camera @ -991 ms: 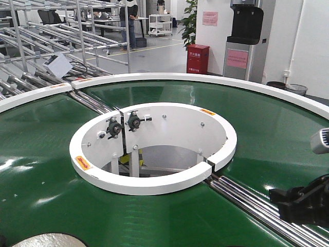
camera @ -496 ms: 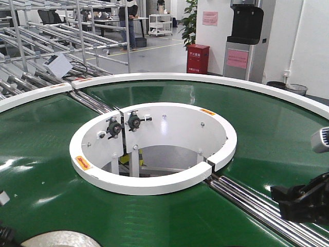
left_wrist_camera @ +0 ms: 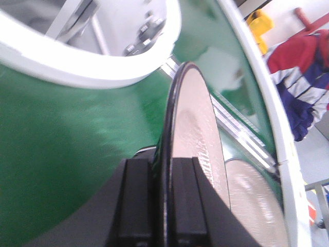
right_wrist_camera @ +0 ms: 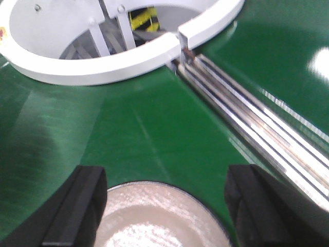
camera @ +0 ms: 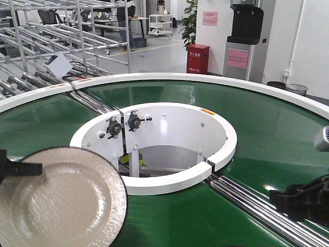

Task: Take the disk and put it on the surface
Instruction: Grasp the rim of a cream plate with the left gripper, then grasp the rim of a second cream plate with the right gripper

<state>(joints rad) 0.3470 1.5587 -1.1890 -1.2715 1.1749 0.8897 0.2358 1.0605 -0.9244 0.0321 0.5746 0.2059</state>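
Note:
A round, pale beige disk (camera: 64, 203) with a dark rim hangs tilted up above the green belt at the lower left. My left gripper (camera: 20, 168) is shut on its rim. In the left wrist view the same disk (left_wrist_camera: 193, 128) stands edge-on, and both black fingers (left_wrist_camera: 136, 200) of my left gripper (left_wrist_camera: 163, 203) press against it. A second disk (right_wrist_camera: 159, 218) lies flat on the belt, in line with the gap of my right gripper (right_wrist_camera: 164, 203), which is open and holds nothing. The dark grey metal surface is out of view.
The green ring conveyor belt (camera: 257, 128) circles a white inner ring (camera: 169, 182) with an open hole. Steel rollers (camera: 247, 200) cross the belt near my right gripper (camera: 288, 199). A second disk (left_wrist_camera: 257, 206) lies near the white outer rim (left_wrist_camera: 267, 103). Metal racks stand beyond.
The disk has risen from the bottom edge of the front view to well above the belt, carried by my left gripper. The right gripper has sunk slightly.

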